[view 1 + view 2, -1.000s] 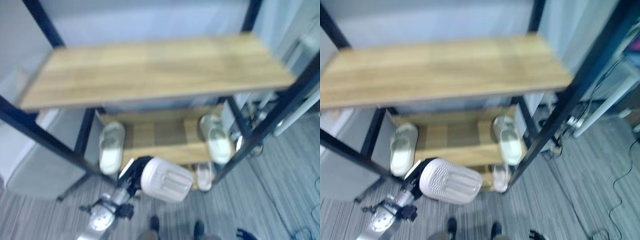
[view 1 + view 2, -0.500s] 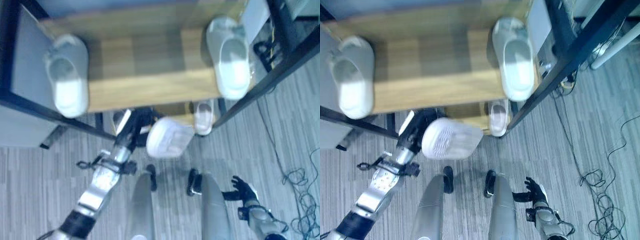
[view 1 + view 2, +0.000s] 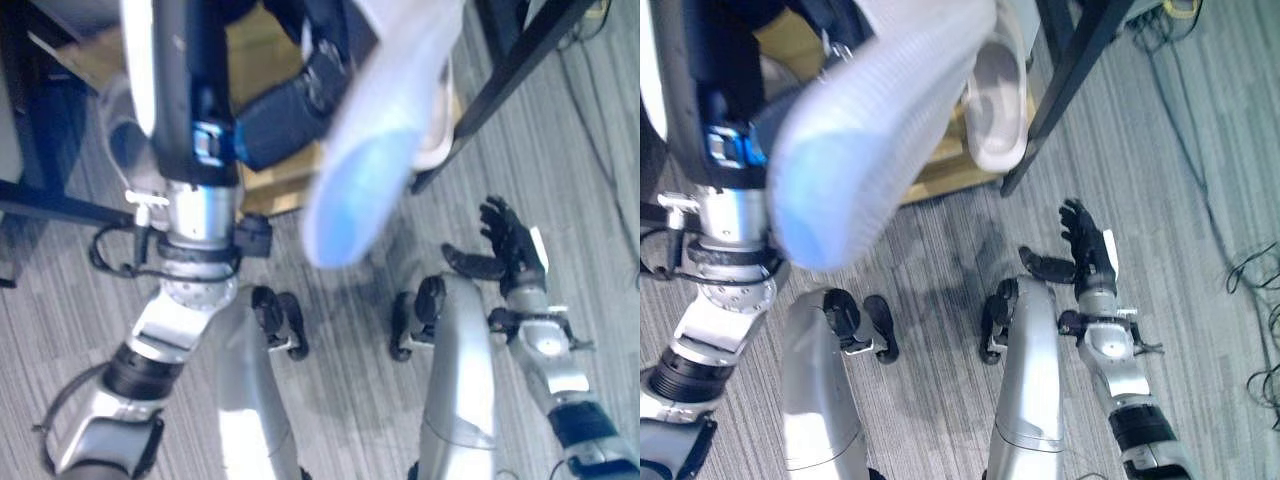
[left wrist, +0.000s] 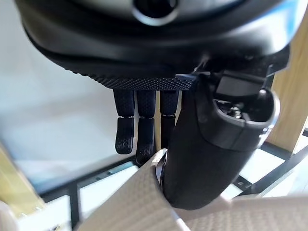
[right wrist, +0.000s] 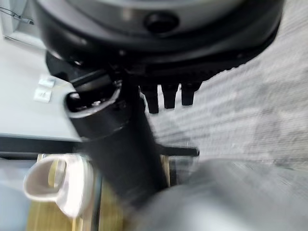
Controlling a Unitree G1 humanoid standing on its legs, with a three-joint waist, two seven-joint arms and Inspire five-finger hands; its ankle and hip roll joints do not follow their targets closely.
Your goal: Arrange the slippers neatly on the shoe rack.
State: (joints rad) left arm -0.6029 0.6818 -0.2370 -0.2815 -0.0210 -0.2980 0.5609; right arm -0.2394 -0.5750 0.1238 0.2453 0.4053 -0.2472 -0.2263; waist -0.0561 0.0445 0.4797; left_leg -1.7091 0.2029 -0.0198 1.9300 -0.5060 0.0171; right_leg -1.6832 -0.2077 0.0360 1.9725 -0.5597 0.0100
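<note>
My left hand (image 3: 290, 105) is shut on a white ribbed slipper (image 3: 380, 130), held up close in front of the low end of the shoe rack (image 3: 940, 178). In the left wrist view the thumb (image 4: 207, 144) and fingers (image 4: 139, 130) pinch the slipper's strap (image 4: 139, 202). A second white slipper (image 3: 995, 95) lies on the rack's low wooden shelf, partly behind the held one; it also shows as a slipper (image 5: 53, 183) in the right wrist view. My right hand (image 3: 1085, 245) hangs open over the floor to the right, fingers spread.
A black rack post (image 3: 1070, 90) slants down beside the shelved slipper. Grey striped carpet (image 3: 1200, 200) lies right of the rack, with cables (image 3: 1250, 270) at the far right.
The view has tilted down toward the floor. My left hand has brought the slipper down and much closer to the camera. The right hand has lowered, still open.
</note>
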